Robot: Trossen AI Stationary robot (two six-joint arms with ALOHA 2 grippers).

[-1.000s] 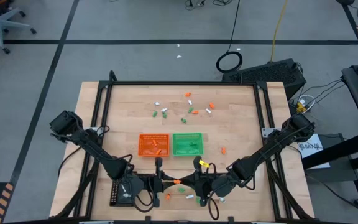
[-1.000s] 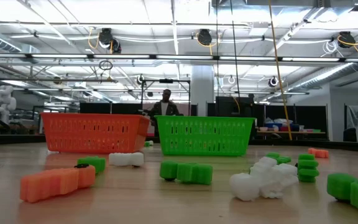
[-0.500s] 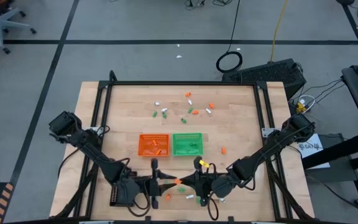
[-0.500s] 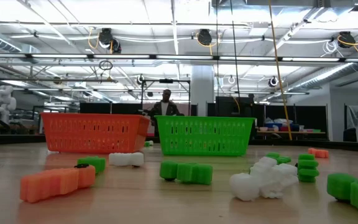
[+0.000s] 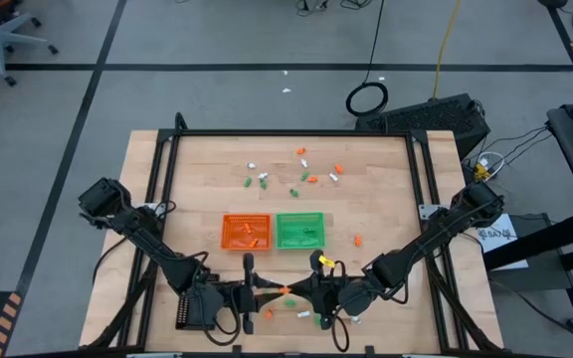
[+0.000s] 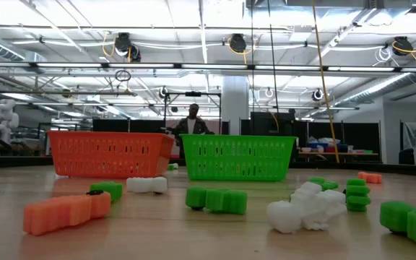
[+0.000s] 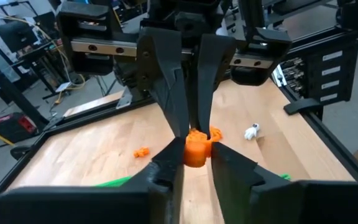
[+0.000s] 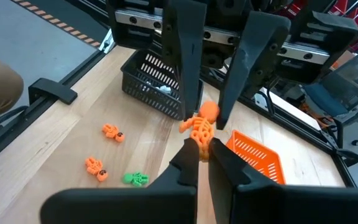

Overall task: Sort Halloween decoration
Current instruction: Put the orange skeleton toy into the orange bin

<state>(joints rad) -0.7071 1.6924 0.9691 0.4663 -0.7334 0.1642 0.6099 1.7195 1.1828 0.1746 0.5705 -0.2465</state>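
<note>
Right hand (image 8: 199,163) pinches an orange skeleton trinket (image 8: 201,126) beside the orange tray (image 8: 257,152); left hand (image 8: 205,111) straddles it, grip unclear. Early release drops it.

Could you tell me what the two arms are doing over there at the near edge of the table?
Both grippers meet at the table's near edge over a small orange skeleton trinket. The right gripper is shut on it, and the left gripper has its fingers around the same piece. The square orange mesh tray and green mesh tray sit just beyond.

Pale matt wooden table (image 5: 386,199), perforated plastic orange tray (image 5: 246,232)
</note>
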